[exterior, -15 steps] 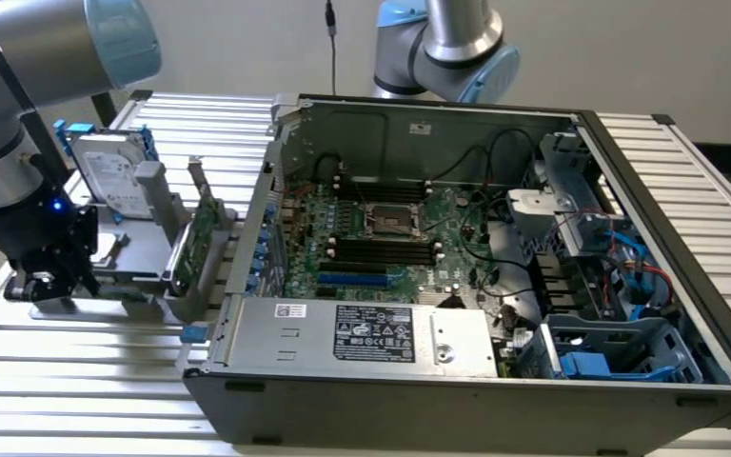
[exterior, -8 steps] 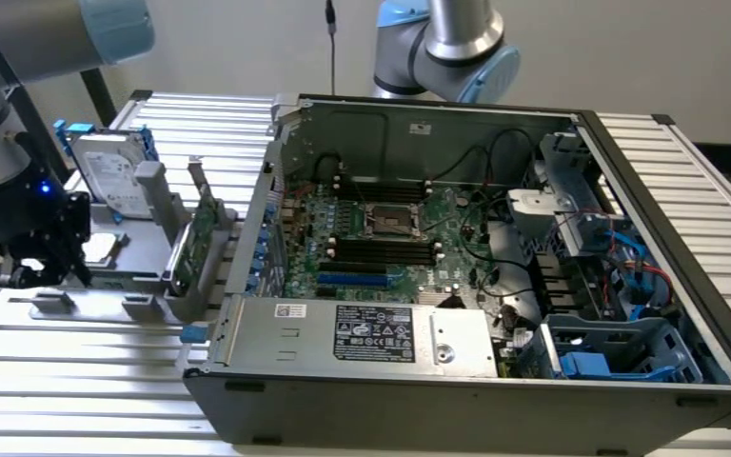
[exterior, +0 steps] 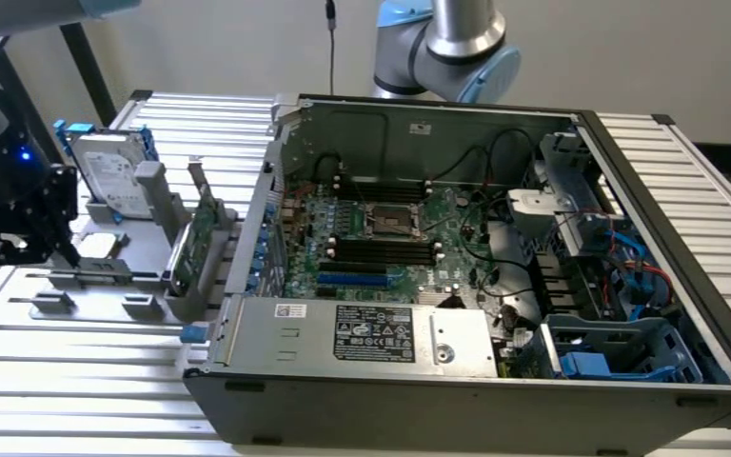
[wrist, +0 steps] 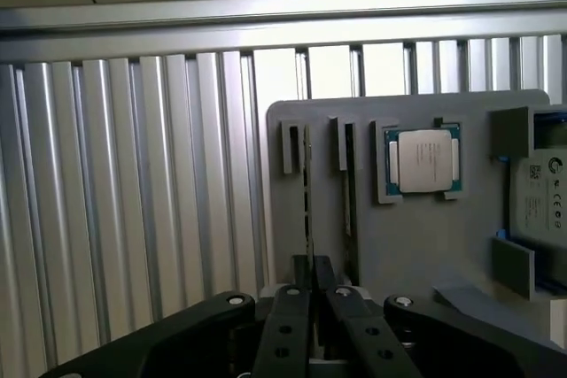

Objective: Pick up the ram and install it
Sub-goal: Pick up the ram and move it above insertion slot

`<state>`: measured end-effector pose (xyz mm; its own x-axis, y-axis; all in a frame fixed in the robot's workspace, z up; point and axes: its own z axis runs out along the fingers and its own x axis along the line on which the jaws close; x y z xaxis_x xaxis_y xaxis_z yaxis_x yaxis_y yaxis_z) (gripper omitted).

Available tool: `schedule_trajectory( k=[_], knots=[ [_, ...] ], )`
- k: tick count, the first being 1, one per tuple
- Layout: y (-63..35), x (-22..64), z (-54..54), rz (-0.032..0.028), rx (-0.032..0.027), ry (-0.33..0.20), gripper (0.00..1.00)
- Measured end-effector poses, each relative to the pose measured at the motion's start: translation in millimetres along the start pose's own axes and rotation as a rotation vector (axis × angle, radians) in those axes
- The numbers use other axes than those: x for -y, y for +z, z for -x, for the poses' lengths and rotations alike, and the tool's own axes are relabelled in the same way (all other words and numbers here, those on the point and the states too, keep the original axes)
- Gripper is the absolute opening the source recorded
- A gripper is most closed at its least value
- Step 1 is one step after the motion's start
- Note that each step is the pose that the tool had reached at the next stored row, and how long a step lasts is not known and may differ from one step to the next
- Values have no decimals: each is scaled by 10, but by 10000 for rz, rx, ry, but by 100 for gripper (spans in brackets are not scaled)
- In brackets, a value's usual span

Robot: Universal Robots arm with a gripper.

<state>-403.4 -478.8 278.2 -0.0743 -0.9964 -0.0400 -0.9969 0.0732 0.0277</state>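
The jaws were drawn together on the ram (wrist: 307, 201). In the wrist view their two black fingers (wrist: 285, 329) met on either side of the near end of the thin stick. The ram hung on its edge above a narrow slot of the grey holder (wrist: 399, 254), so it appeared there as a slim dark line running away from the fingertips. It had left the holder. A second dark slot (wrist: 348, 174) ran just beside it, and whether that slot held anything I could not tell.

Further along the same holder a square processor chip (wrist: 423, 161) with a silver lid lay flat in its own recess. Beyond it a hard drive (wrist: 542, 196) sat in a blue frame. In the exterior view an upright green card (exterior: 189, 246) stood in the holder between the jaws and the computer case (exterior: 467, 405).

The holder rested on the ribbed aluminium worktop (wrist: 133, 201), to the exterior view's left of the case. The case lay open on its side, showing the motherboard (exterior: 398, 224), whose long black slots (exterior: 385, 252) lay well apart from the ram. A silver power supply (exterior: 353, 333) sat along the near wall of the case. Behind the case rose part of the arm (exterior: 448, 38).
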Motion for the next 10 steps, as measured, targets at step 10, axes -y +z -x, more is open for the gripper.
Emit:
schedule_trajectory(
  k=[10],
  knots=[
    [-458, 285, 40, 21, 95, -140, 13]
  ],
)
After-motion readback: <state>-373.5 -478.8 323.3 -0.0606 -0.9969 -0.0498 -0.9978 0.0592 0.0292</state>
